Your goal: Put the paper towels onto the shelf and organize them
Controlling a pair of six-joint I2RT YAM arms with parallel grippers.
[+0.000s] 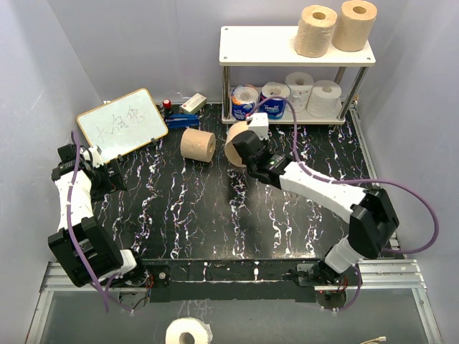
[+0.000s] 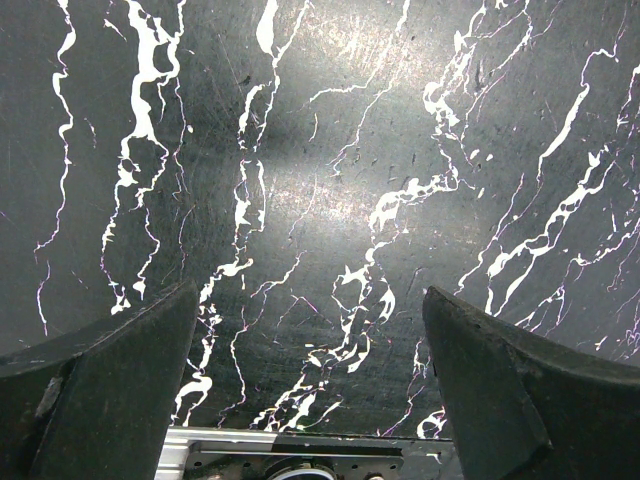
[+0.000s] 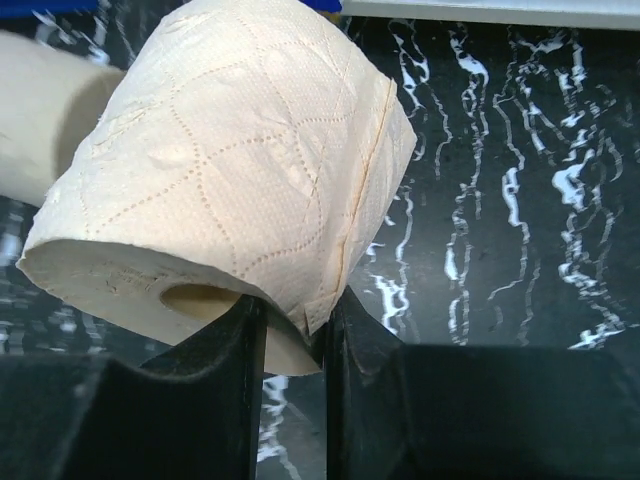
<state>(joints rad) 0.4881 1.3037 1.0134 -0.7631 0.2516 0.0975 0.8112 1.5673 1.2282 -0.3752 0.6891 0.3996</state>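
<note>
Looking down from above, we find the right pincer clenched on one tan-brown roll at the back of the black marbled desk, just in front of the shelf. Its wrist view shows the grip closely: the roll's paper wall is pinched between the two black fingers, one finger on the side of the hollow core and the other against the outer wrap, and the roll is held on its side with the core facing the camera. Whether it touches the desk we cannot tell. A second tan-brown roll lies on its side just to the left of it, apart from it. On the shelf's cream top board two more tan-brown rolls stand upright side by side toward the right end. On the grey lower board stand two blue-and-white wrapped rolls at the left and two white rolls at the right. The left pincer is released, its fingers spread wide over bare desk at the left side, holding nothing, near a white writing board with a wooden frame. Another white roll sits below the desk's near edge.
</note>
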